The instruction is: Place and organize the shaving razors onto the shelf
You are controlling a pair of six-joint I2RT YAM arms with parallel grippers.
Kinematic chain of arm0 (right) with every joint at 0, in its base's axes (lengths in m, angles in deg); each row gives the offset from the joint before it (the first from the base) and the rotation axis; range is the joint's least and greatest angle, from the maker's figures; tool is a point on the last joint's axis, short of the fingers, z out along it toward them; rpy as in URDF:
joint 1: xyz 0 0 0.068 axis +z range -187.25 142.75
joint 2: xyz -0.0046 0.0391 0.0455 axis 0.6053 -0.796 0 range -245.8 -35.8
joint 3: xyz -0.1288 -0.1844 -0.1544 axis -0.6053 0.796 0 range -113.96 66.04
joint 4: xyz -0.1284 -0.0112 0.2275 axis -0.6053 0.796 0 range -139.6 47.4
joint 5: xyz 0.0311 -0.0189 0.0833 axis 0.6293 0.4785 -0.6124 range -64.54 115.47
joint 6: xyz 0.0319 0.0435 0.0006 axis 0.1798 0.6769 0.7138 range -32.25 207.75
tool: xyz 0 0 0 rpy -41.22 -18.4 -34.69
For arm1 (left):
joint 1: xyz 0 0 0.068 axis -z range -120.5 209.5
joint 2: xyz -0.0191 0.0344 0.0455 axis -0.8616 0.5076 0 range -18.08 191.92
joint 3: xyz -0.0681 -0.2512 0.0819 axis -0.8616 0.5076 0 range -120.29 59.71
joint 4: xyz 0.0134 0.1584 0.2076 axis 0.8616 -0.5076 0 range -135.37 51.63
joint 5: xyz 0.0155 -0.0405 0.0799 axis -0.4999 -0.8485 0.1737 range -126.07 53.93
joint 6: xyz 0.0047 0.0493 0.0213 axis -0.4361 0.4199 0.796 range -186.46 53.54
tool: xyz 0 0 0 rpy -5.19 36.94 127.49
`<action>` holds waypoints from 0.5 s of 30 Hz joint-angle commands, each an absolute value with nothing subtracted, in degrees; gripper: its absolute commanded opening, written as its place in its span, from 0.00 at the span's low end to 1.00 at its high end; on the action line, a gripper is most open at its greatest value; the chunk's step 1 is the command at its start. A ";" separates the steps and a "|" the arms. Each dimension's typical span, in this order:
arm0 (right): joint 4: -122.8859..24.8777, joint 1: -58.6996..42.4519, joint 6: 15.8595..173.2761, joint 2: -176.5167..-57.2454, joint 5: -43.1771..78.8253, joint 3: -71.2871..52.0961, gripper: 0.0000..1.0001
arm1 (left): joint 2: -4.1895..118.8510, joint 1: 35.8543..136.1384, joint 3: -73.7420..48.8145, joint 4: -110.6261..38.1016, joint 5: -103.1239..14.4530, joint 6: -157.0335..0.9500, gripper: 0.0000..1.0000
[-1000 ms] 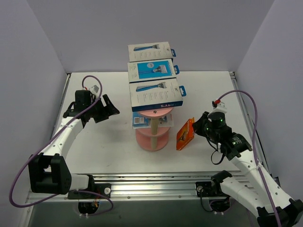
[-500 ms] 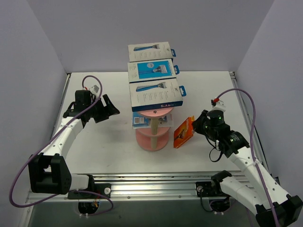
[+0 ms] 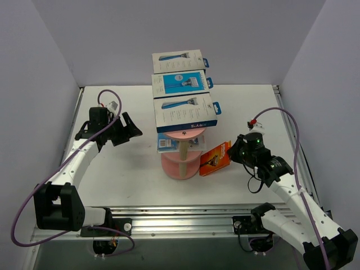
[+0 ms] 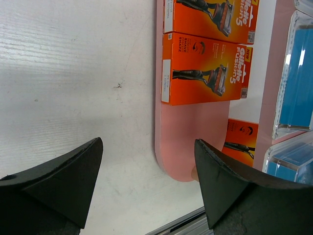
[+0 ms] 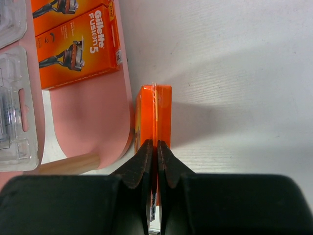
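The right pincer [image 3: 230,153] was shut tight on the thin edge of an orange pack [image 3: 215,159], which it held tilted just beside the right rim of the pink stand [image 3: 181,169], down by the lower levels. The pack did not look to be resting on any level yet; from the wrist view it hung just off the rounded end of a pink level, over the white table [image 3: 124,174]. The left pincer [image 3: 128,130] stood wide with nothing in it, well apart from the stand on its left side.

Most of the job looked done. Three white-and-blue boxes [image 3: 186,112] lay in a row along the long top level. A clear pack [image 3: 169,144] with a blue card sat on a level beneath them. The wrist views also showed two more orange packs [image 5: 78,49] lying flat side by side on a pink level, with clear packs next to them. Which level that was could not be told, as the boxes hid it from above.

No loose packs were in sight on the table, so the held one seemed to be the last. What was left, by this reading, was to slide it onto a level, probably next to its two orange fellows, let go and pull the arm clear
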State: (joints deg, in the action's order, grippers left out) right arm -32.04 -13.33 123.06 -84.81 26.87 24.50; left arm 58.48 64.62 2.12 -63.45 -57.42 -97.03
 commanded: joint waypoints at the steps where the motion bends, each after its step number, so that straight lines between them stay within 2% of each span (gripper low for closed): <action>1: -30.27 -13.61 122.21 -84.76 26.08 24.29 0.00 | 57.60 64.24 1.79 -60.87 -58.66 -95.82 0.84; 15: -29.21 -14.66 122.73 -83.35 22.57 18.67 0.00 | 57.69 63.98 1.79 -60.87 -58.57 -95.73 0.84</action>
State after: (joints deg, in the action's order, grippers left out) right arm -29.48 -14.29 123.06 -84.68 24.34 21.90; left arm 58.48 64.58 2.12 -63.45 -57.42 -97.03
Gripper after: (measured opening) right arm 0.012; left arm 0.843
